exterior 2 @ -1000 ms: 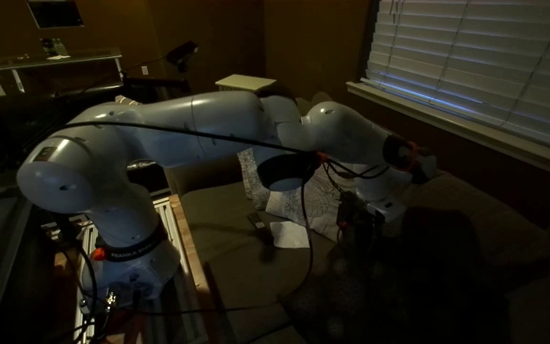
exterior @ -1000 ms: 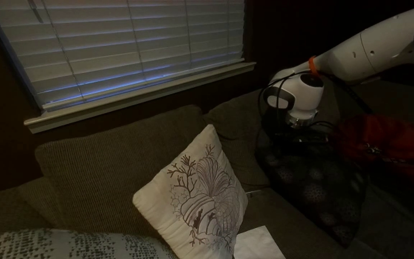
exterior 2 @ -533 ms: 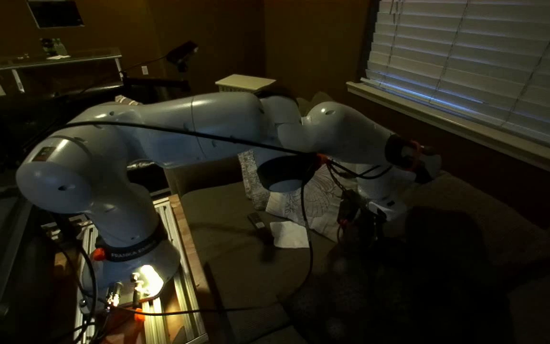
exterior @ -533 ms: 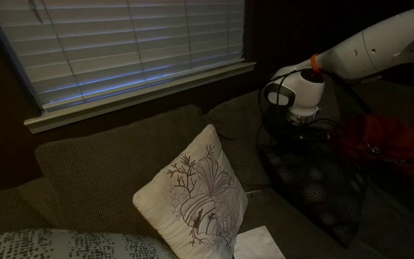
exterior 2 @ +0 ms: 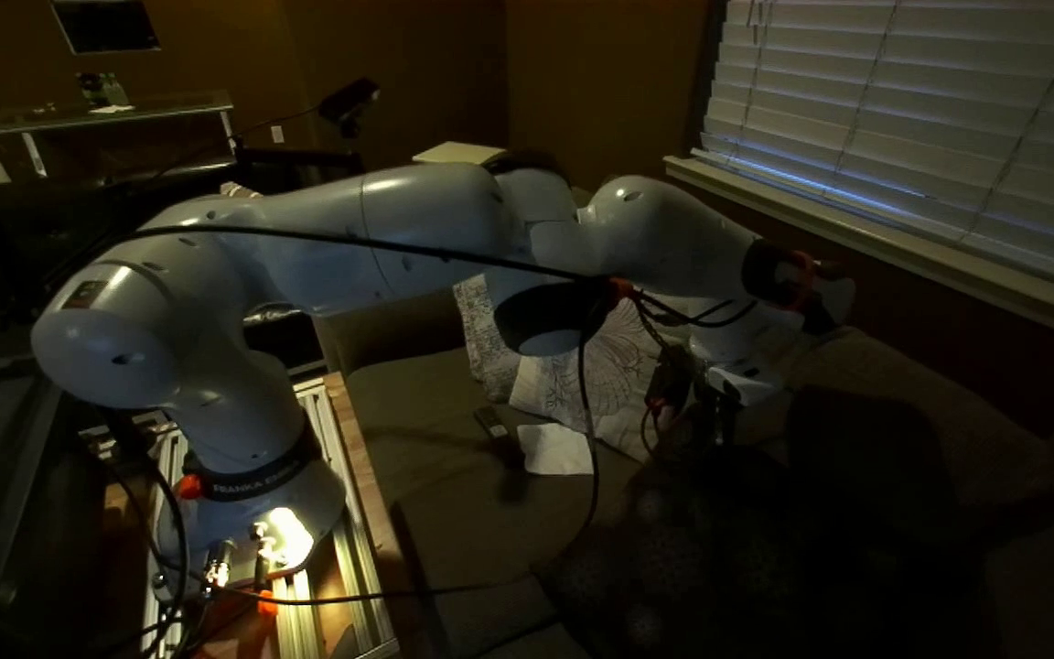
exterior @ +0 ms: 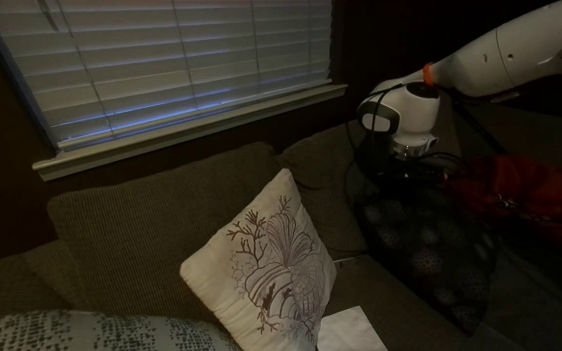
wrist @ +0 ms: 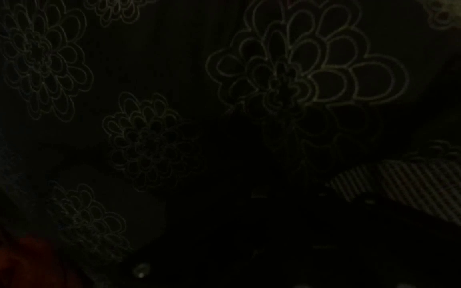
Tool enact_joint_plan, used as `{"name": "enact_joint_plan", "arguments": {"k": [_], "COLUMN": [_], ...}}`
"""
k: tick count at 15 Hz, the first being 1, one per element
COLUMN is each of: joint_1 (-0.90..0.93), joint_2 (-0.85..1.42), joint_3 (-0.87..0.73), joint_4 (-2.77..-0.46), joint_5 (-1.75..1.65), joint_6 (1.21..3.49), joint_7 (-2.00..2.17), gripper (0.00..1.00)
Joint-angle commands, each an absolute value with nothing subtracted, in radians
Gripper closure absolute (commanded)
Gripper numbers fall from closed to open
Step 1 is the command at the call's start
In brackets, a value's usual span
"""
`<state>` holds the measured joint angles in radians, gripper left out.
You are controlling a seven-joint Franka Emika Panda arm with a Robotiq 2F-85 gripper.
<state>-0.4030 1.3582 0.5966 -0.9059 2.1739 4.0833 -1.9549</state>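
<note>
"Sitting on the couch (exterior: 154, 239), is it, that dark pillow (exterior: 427, 258)?"

"Yes, tilted, with one corner pointing down toward the front of the seat (exterior 2: 435, 513). Pale flower outlines (wrist: 282, 84) cover it; they spread across most of the wrist view."

"And the gripper (exterior: 403, 187)?"

"Right at the dark pillow's upper part, pointing down, jaws closed. Whether any fabric is pinched between them I can't make out; it's too dark there."

"What's next to it?"

"Red cloth (exterior: 520, 187), with small pale marks (exterior: 505, 201) on it. It peeks into the lower left corner of the wrist view too. I can't say if cloth and pillow touch."

"And on the other side?"

"A white pillow (exterior: 266, 273), also tilted, drawn with coral and shells. Paper (exterior: 351, 329) lies on the seat just beside it, and in an exterior view a remote (exterior 2: 491, 423) lies near the paper."

"Farther along?"

"A gray pillow (exterior: 100, 331) with dark speckles, next to the white one. Above the couch back, blinds (exterior: 164, 63) hang over a sill (exterior: 188, 131) in both exterior views."

"And the arm (exterior 2: 435, 206)?"

"It reaches across the seat from its base (exterior 2: 225, 517), where a bright patch of light (exterior 2: 289, 540) shows. Well behind it stand a side table (exterior 2: 454, 152) and a glass table (exterior 2: 106, 113) with bottles (exterior 2: 113, 90) on it."
</note>
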Motion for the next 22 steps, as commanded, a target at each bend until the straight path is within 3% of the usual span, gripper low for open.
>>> {"name": "enact_joint_plan", "arguments": {"k": [1,14,22], "joint_1": [-0.367,-0.148,-0.018], "joint_2": [1.266,0.972,0.910], "joint_3": [0.561,0.325,0.216], "joint_4": [-0.983,-1.357,-1.458], "joint_5": [2.247,2.223,2.166], "joint_6": [4.130,4.160,4.271], "joint_7": [-1.876,-1.222,-0.960], "gripper": [0.99,0.99,0.99]}}
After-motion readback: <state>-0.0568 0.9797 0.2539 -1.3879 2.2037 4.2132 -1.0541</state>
